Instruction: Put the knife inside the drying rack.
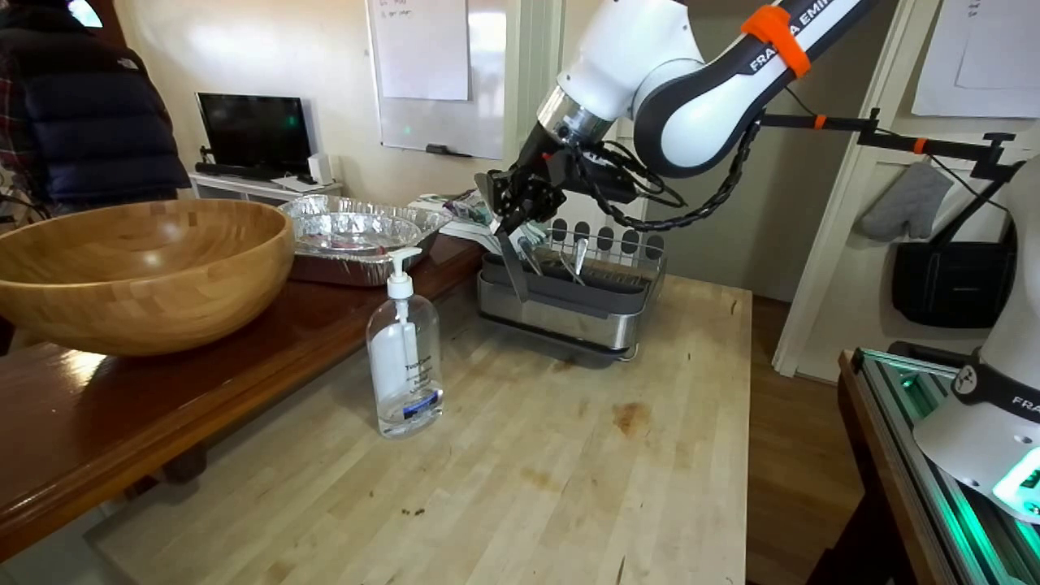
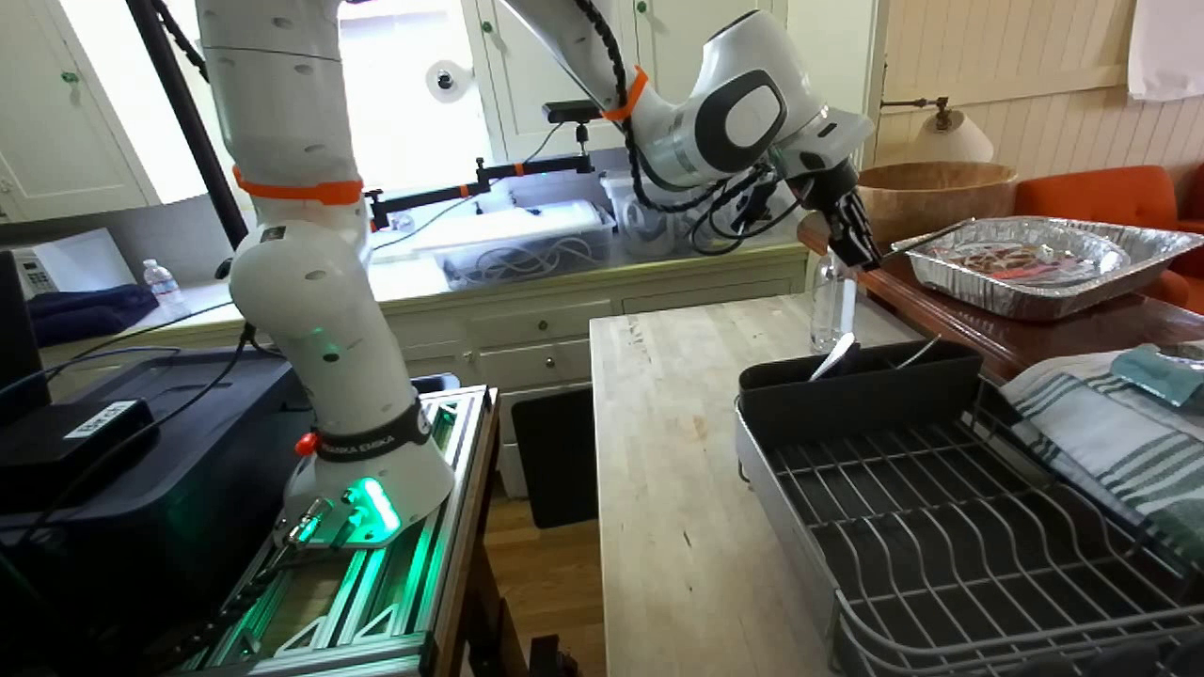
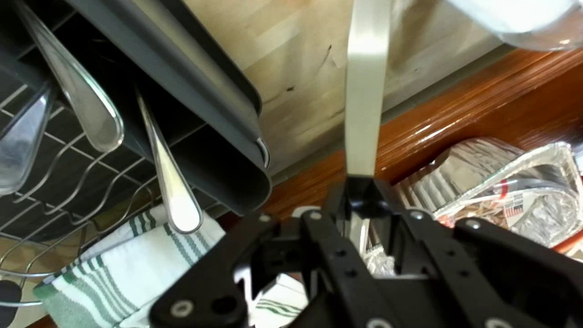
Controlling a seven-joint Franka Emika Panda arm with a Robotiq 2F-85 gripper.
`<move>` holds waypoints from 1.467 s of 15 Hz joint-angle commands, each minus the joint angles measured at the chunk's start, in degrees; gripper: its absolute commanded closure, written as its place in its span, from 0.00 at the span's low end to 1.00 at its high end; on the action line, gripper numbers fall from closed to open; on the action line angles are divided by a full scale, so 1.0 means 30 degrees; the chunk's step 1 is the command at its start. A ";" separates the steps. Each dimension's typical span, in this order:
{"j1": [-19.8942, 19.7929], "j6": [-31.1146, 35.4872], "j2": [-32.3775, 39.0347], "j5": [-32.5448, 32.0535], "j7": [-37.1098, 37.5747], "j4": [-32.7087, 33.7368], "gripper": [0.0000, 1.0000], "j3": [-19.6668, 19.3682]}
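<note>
Wrist view shows the tool (image 3: 363, 196) clamped on the kitchen knife (image 3: 366, 91), whose flat grey length appears outside the cutlery caddy (image 3: 186, 95), seen against the surface (image 1: 528, 463). In an exterior view its lower end hangs in front of the wall of the drying rack (image 1: 561, 319); whether they touch cannot be told. Grasping looks done; carrying the kitchen knife over the rim, lowering it in and letting go seem left. Metal utensil handles (image 3: 93, 111) stick up from the cutlery caddy; a clear pump bottle (image 1: 405, 374) stands nearby, with a foil tray (image 2: 1016, 299) beyond.
</note>
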 commanded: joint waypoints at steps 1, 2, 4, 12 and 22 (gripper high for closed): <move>0.1050 0.0981 -0.0186 -0.3426 0.3279 -0.0063 0.95 -0.1772; 0.1296 0.0969 -0.0223 -0.4329 0.4163 0.0027 0.95 -0.2223; 0.1765 0.1215 -0.0136 -0.6260 0.5935 0.0266 0.95 -0.3101; 0.3112 0.1219 0.0161 -1.2407 1.1872 0.1279 0.95 -0.5329; 0.3803 -0.0401 -0.0240 -1.7289 1.6782 0.1170 0.95 -0.6203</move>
